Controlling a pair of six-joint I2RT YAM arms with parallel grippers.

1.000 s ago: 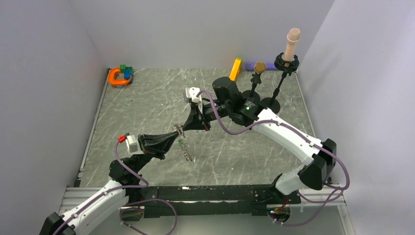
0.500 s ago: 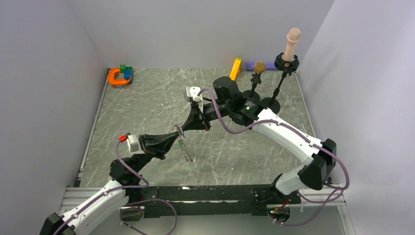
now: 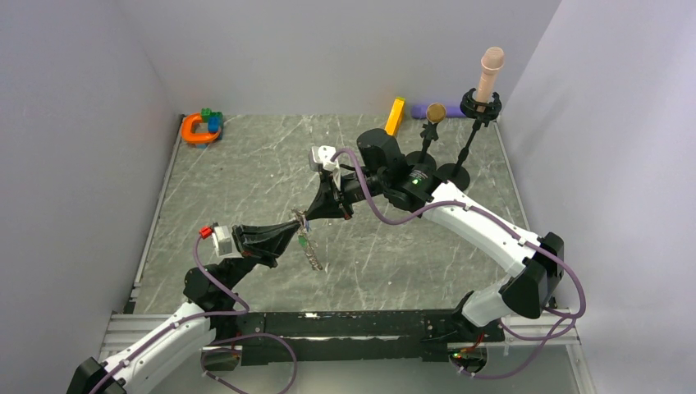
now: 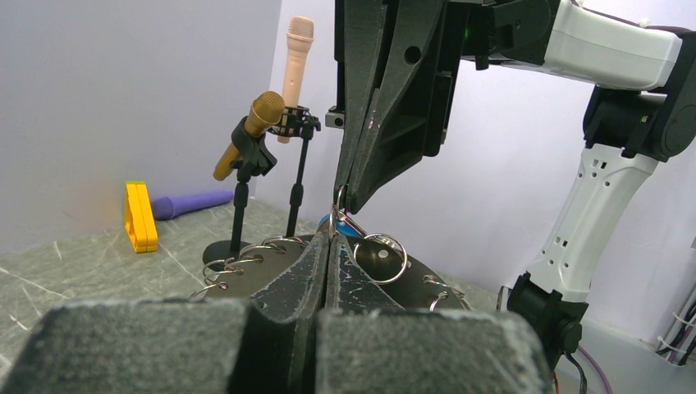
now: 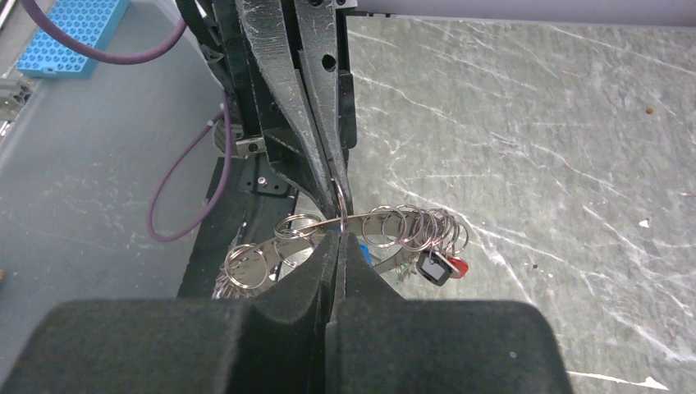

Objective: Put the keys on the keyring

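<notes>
The keyring point(image 3: 312, 250), a flat silvery ring fringed with small split rings, hangs over the mid table from the point where both grippers meet. My left gripper point(image 3: 299, 222) is shut on its rim; in the left wrist view its tips point(image 4: 331, 238) lie over the ring point(image 4: 246, 275). My right gripper point(image 3: 306, 215) is shut tip to tip against it point(image 5: 337, 240), apparently on a small upright split ring with a blue key point(image 4: 346, 226) beside it. A dark/white key point(image 5: 432, 267) and a red key point(image 5: 459, 265) hang on the ring point(image 5: 386, 218).
An orange horseshoe toy point(image 3: 195, 129) with green and blue blocks sits at the back left. A yellow bar point(image 3: 396, 116), a purple cylinder point(image 3: 422, 110) and two microphone stands point(image 3: 429, 139) point(image 3: 483, 94) stand at the back right. Grey walls enclose the table.
</notes>
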